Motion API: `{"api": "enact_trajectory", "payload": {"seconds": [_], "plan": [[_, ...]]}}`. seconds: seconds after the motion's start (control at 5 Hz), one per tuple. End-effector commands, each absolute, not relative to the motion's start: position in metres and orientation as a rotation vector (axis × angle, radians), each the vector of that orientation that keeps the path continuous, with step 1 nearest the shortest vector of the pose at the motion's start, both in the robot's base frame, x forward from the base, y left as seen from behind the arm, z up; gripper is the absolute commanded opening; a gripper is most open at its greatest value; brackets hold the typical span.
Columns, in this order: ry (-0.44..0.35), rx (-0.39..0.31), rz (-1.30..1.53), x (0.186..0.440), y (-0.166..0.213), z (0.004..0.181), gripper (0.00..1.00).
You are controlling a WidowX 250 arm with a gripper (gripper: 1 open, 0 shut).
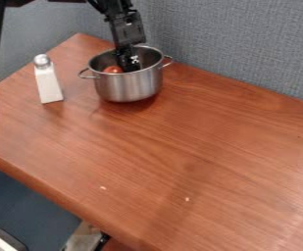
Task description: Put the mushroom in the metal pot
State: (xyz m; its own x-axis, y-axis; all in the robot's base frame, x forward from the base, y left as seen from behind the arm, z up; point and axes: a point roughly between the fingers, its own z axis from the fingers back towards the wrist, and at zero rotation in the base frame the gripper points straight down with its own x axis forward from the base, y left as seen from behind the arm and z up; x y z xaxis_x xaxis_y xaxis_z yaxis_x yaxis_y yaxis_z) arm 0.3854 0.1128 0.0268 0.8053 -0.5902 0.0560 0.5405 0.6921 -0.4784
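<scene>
**End effector reached into the pot beside the mushroom**

Camera view: A shiny metal pot (126, 80) with two small side handles stood near the far left corner of the wooden table (180, 157), in front of a grey-blue fabric wall (232, 39). The dark robot arm (119, 20) came down from the top edge at a steep angle, and its end effector (127, 62) dipped past the pot's rim into the opening. Its fingers were drawn almost fully together; whether they pinched anything could not be made out at this size. The mushroom (113, 69) lay inside the pot, seen as a reddish patch on the left part of the interior, just beside the end effector's tip; contact between the two could not be told. A small white bottle (48, 80) with a grey cap stood upright on the table to the left of the pot, apart from it. The rest of the tabletop stretched toward the viewer, with dark floor below its near edge.
</scene>
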Motion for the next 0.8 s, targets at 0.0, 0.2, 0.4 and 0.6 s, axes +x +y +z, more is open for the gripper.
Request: {"api": "enact_trajectory", "payload": {"seconds": [0.0,0.2,0.4,0.6], "plan": [[0.152,-0.490,-0.567,0.375,0.107,-0.003,1.00],[0.164,-0.463,-0.499,0.369,0.109,-0.015,1.00],[0.177,-0.438,-0.432,0.362,0.110,-0.023,1.00],[0.184,-0.480,-0.388,0.356,0.089,-0.013,1.00]]}}
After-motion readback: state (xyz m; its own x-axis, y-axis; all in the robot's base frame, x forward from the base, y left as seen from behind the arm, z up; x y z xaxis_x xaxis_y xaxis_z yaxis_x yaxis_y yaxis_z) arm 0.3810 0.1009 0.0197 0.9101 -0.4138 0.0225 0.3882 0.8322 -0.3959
